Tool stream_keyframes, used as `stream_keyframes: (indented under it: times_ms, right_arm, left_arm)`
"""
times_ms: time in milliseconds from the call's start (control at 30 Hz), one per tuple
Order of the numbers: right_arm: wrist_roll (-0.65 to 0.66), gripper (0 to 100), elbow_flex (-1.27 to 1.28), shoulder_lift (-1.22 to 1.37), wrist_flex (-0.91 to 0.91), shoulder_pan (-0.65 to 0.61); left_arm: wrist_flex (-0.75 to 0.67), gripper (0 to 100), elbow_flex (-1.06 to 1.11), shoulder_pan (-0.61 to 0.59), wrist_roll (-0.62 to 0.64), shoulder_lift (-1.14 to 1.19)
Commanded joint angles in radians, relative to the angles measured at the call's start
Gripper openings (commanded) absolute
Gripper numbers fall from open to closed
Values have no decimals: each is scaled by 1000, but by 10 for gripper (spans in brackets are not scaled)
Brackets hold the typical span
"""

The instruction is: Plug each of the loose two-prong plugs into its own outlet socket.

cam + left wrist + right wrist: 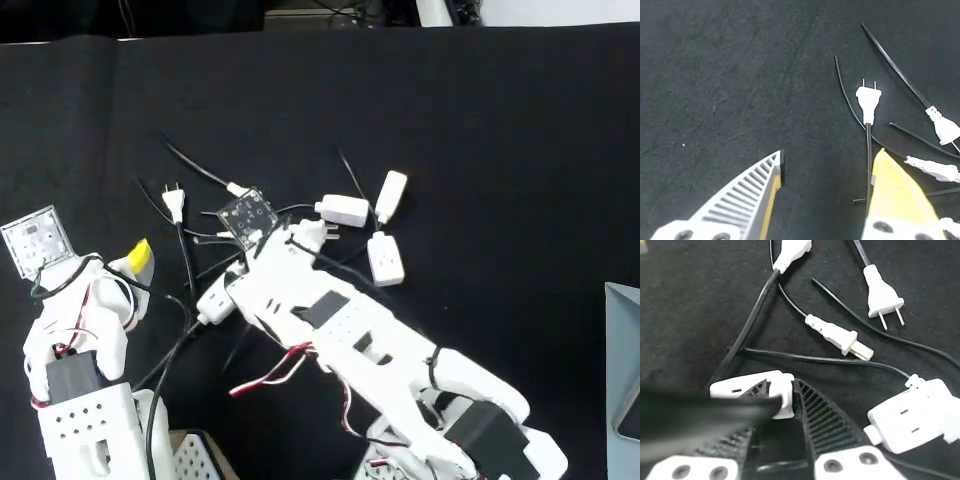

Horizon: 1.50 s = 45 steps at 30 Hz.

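Note:
My right gripper [790,392] is shut on the end of a white outlet socket [747,386]; from above, that socket [213,300] lies at the near edge of the cable tangle under my right gripper [232,283]. A second socket [917,415] lies close beside it. Two loose two-prong plugs [883,292] [837,335] rest just beyond. My left gripper [830,157] is open above bare cloth, its yellow finger [140,260] left of the cables. A white plug [868,100] lies ahead of it, prongs pointing away, and from above this plug [173,200] sits at the tangle's left edge.
More white sockets [343,210] [390,195] [385,258] and another plug [318,235] lie right of centre among thin black cables. A thick black cable [185,270] runs toward the near edge. The black cloth [480,120] is bare at the far side and right.

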Motion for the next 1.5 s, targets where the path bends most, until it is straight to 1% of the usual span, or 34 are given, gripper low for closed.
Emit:
stream_keyframes:
  times_ms: [0,200,700,833,1033,1233,1333,1467]
  right_arm:
    - [2,11,-59,1,-20,15]
    - [2,11,-59,-5,-18,-6]
    - [2,11,-67,-7,-18,-8]
    - [2,11,-68,-8,-20,-34]
    - [2,11,-59,-59,-15,-44]
    - [6,11,-70,24,-21,-44]
    - [29,11,-76,64,-21,-44]
    - [29,11,-79,81,-20,-44]
  left_arm:
    - [-48,288,-5,-10,8,-11]
    - [-48,288,-4,-10,8,-11]
    - [-48,288,-4,-10,8,-11]
    - [-48,288,-4,-10,8,-11]
    - [-48,288,-4,-10,6,-11]
    - [-44,288,-4,-10,6,-11]
    - [-44,288,-4,-10,6,-11]
    - [-43,288,-4,-10,5,-11]
